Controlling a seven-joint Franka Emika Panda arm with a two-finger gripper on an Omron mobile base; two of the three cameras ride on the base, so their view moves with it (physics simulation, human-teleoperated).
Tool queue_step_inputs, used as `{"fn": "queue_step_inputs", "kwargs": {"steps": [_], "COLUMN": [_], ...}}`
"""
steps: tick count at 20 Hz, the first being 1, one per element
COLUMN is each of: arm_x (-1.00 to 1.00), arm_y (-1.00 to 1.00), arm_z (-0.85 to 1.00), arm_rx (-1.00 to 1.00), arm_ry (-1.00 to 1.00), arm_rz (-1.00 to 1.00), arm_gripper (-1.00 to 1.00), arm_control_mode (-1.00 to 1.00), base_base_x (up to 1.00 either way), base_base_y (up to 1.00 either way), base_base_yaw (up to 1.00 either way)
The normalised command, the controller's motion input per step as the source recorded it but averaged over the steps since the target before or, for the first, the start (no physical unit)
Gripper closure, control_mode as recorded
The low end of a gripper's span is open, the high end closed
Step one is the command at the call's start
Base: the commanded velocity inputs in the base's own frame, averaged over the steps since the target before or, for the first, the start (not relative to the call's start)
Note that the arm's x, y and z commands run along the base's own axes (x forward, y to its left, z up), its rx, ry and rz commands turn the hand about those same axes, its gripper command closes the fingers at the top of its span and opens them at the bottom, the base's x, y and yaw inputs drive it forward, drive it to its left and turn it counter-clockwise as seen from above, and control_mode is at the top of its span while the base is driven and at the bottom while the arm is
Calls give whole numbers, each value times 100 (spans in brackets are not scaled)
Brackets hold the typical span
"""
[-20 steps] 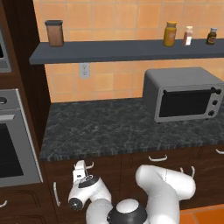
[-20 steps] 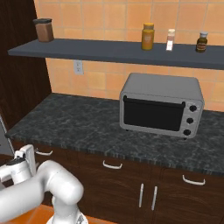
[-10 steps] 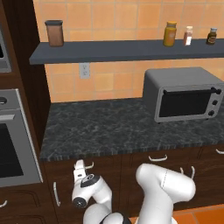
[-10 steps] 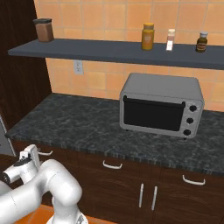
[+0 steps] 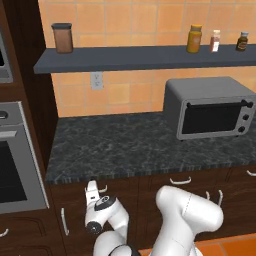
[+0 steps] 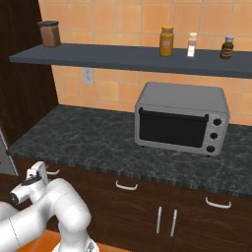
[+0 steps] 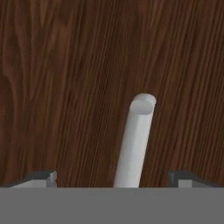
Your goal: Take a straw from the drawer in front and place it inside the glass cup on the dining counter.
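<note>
The drawer (image 7: 65, 87) is a dark brown wood front, shut, just under the black counter's left end (image 5: 122, 190). Its silver handle (image 7: 135, 140) runs up between my two finger tips in the hand view. My gripper (image 7: 113, 179) is open, with one finger (image 7: 43, 177) on each side of the handle and neither touching it. From the base cameras the hand is pressed close to that drawer front (image 5: 91, 187) (image 6: 38, 170). The straw, the glass cup and the dining counter are out of view.
A grey toaster oven (image 5: 210, 107) (image 6: 181, 118) stands on the black speckled counter (image 5: 115, 145). A shelf (image 5: 140, 57) above carries jars and bottles. A wall oven (image 5: 12, 165) is at the left. More drawers and cabinet doors (image 6: 165, 219) lie to the right.
The hand has crept forward toward the drawer front while the arm's elbow sank lower. The jaws stayed open.
</note>
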Motion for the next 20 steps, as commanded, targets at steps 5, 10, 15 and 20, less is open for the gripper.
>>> {"fn": "queue_step_inputs", "kwargs": {"steps": [5,10,15,20], "arm_x": [24,52,56,51], "arm_y": [8,7,2,3], "arm_z": [-23,-26,-28,-34], "arm_rx": [0,0,0,0], "arm_ry": [5,9,17,23], "arm_rz": [0,0,0,0], "arm_gripper": [-100,100,100,100], "arm_control_mode": [-100,-100,-100,-100], "base_base_x": [0,0,0,0], "base_base_y": [0,0,0,0], "base_base_yaw": [0,0,0,0]}}
